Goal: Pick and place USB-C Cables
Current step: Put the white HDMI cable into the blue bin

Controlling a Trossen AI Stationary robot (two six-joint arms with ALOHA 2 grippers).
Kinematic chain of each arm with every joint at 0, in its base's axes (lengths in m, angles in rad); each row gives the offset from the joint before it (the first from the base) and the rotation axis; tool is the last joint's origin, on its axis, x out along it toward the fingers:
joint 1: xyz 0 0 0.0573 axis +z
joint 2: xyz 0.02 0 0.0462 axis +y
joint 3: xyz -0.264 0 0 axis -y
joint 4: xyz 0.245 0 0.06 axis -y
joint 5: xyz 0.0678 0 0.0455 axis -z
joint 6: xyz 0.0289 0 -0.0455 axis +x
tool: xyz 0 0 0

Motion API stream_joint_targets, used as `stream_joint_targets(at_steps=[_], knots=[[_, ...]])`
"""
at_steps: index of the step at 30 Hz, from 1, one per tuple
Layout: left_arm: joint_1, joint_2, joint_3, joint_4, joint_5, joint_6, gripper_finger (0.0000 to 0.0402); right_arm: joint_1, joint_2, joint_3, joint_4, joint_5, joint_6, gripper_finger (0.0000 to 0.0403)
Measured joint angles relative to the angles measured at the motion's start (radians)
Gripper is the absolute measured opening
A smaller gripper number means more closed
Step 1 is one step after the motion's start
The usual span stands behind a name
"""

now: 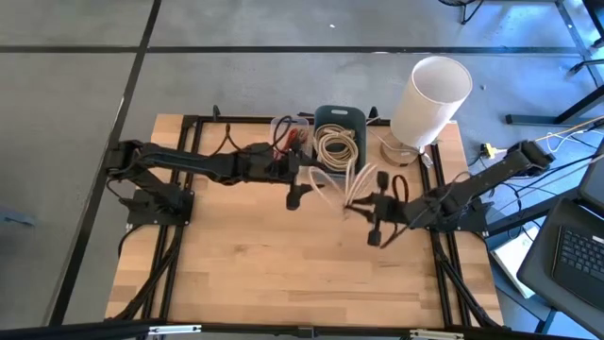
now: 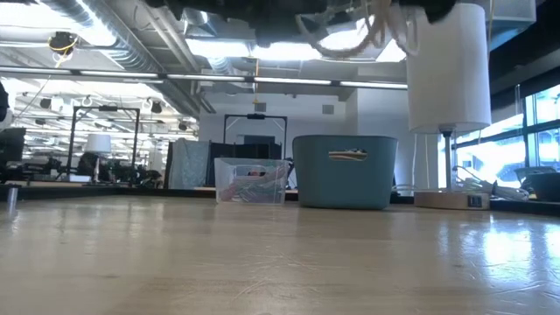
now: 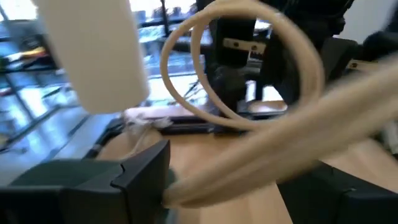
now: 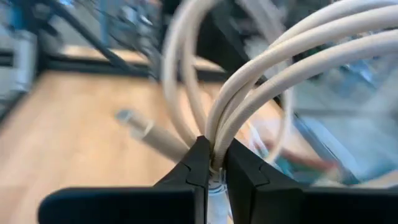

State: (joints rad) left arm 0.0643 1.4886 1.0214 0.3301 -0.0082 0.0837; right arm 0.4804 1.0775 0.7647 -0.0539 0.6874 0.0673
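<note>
Above the middle of the pale wooden table [image 1: 283, 274], right gripper [image 4: 214, 163] pinched tight on a cream-white coiled USB-C cable [image 4: 280, 68], strands bunched between its two dark fingers; coil hangs clear of the tabletop. Left gripper [image 1: 294, 194] just left of it, fingers spread wide, holding nothing, though a loop of the same cable [image 3: 242, 68] passes right across its front. More cream coils lie piled in the dark teal plastic bin [image 1: 340, 118] at the far edge; small clear plastic box [image 1: 294, 140] with red and other coloured bundles just left of the bin. White cylindrical lamp shade [image 1: 431, 99] at far right. Risk as judged: the loose loops could catch on the left gripper's open fingers as the arms part, dragging the coil out of shape or out of the pinch. Grip is on a few strands only, so a snag might unwind it or drop it short of the bin.
</note>
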Motion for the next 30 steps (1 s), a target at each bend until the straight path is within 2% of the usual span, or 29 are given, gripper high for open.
stream_joint_targets(at_steps=[5, 11, 17, 21, 25, 30], knots=[[0.002, -0.009, 0.0, -0.014, -0.105, -0.078, 0.0267, -0.094, -0.049, 0.0, -0.127, 0.016, 0.048, 0.0028], [0.002, -0.008, -0.001, -0.034, -0.133, -0.104, 0.0267, -0.2, -0.092, 0.027, -0.131, 0.004, -0.027, 0.0028], [0.001, -0.008, -0.001, -0.026, -0.132, -0.091, 0.0267, -0.218, -0.093, 0.195, -0.204, -0.035, -0.097, 0.0028], [0.003, -0.008, -0.001, -0.047, -0.16, -0.026, 0.0267, -0.186, -0.093, 0.329, -0.442, -0.082, 0.027, 0.0028], [0.003, -0.008, -0.001, -0.061, -0.276, 0.029, 0.0267, -0.148, -0.093, 0.359, -0.68, -0.068, 0.211, 0.0028], [0.004, -0.008, -0.001, -0.064, -0.386, 0.035, 0.0267, -0.13, -0.087, 0.291, -0.668, -0.021, 0.241, 0.0028]])
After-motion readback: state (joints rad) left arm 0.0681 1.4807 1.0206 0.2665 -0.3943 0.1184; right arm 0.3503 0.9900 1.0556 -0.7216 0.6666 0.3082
